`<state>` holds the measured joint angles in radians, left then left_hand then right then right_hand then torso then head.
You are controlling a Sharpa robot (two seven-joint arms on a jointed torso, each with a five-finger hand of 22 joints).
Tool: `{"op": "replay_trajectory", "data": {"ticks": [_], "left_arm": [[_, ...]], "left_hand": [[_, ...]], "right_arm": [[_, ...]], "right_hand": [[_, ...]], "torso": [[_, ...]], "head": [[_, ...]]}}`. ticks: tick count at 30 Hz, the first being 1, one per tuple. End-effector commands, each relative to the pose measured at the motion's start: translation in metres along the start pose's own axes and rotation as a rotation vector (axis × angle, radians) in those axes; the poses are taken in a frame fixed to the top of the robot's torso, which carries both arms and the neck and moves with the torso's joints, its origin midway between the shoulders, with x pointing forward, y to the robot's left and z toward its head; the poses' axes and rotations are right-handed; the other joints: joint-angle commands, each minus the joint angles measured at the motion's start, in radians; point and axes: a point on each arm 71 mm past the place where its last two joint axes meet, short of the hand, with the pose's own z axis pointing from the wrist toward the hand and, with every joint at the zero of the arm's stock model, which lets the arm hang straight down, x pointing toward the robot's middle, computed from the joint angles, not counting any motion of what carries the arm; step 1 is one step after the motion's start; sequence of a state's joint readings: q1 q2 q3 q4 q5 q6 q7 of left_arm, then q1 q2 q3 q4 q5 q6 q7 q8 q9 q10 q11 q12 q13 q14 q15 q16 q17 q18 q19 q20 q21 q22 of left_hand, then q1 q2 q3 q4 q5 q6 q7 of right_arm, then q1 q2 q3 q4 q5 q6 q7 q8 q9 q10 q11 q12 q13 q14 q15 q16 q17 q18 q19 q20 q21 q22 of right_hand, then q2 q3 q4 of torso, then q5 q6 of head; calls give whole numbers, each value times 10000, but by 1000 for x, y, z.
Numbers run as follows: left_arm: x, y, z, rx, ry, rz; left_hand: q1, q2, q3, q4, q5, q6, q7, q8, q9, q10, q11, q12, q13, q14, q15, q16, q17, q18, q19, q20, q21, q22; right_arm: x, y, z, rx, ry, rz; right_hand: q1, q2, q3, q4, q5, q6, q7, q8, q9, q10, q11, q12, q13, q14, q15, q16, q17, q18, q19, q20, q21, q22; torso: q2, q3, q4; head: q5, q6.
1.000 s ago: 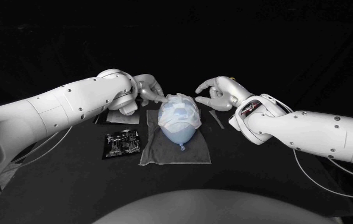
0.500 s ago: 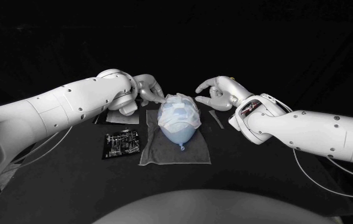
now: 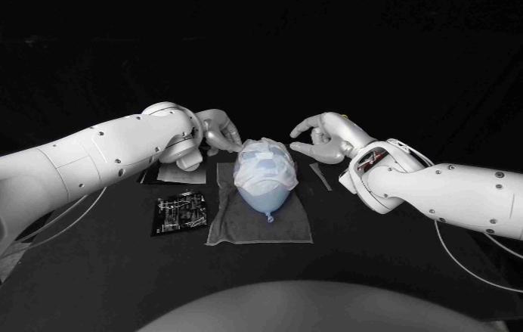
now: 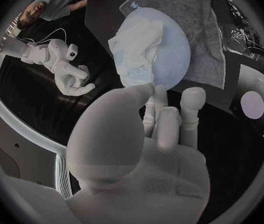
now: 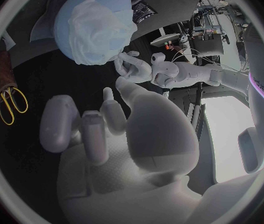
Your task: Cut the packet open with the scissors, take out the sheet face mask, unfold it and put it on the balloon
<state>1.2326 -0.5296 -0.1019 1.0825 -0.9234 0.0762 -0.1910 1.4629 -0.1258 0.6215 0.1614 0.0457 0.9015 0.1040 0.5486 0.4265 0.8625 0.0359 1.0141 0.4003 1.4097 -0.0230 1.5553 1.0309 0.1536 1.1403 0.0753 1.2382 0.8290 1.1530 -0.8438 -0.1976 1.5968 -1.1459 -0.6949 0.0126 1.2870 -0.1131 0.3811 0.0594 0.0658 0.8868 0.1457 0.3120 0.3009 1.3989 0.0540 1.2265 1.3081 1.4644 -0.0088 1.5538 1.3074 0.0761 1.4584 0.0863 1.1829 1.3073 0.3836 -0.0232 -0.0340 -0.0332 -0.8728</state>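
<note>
Plainly, the sheet face mask point(image 3: 265, 164) draped the balloon point(image 3: 267, 198); our right hand point(image 3: 322, 137) hung empty, fingers point(image 5: 60, 122) spread; whether our left hand point(image 3: 218, 131) pinched the mask we couldn't tell. A tug might strip it.

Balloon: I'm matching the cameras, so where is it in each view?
Head view: balloon at centre, on the towel, between left hand and right hand.
Left wrist view: balloon just beyond the left hand's fingertips.
Right wrist view: balloon beyond the right hand's fingers.
Shared landmark: the white mask draped on it.
</note>
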Motion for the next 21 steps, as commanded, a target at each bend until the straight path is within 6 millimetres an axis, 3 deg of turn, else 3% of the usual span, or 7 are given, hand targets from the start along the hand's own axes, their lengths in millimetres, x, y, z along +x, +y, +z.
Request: {"op": "replay_trajectory", "data": {"ticks": [1,21], "left_arm": [[-3,0,0,118,-220,-386],[-13,5,5,-288,-999,-589]], "left_hand": [[-193,-20,237,-113,31,-35,15,78,654,82,-10,64,34,-31,-29,-66,-33,-167,65,-20,69,36],[-819,-179,1053,-636,32,48,-25,175,858,198,-58,167,137,47,-77,-93,-65,-225,305,-59,290,415]], "right_arm": [[-1,0,0,-20,-66,-20],[-1,0,0,23,-23,21]], "right_hand": [[107,10,44,15,4,59,-18,-53,-16,79,13,43,25,986,-70,30,2455,-23,191,-25,34,1534],[97,5,44,27,5,75,-19,-66,-29,87,12,52,31,992,-70,41,2470,-29,199,-26,62,1543]], "torso": [[4,-3,1],[8,5,-7]], "head": [[3,2],[35,2]]}}
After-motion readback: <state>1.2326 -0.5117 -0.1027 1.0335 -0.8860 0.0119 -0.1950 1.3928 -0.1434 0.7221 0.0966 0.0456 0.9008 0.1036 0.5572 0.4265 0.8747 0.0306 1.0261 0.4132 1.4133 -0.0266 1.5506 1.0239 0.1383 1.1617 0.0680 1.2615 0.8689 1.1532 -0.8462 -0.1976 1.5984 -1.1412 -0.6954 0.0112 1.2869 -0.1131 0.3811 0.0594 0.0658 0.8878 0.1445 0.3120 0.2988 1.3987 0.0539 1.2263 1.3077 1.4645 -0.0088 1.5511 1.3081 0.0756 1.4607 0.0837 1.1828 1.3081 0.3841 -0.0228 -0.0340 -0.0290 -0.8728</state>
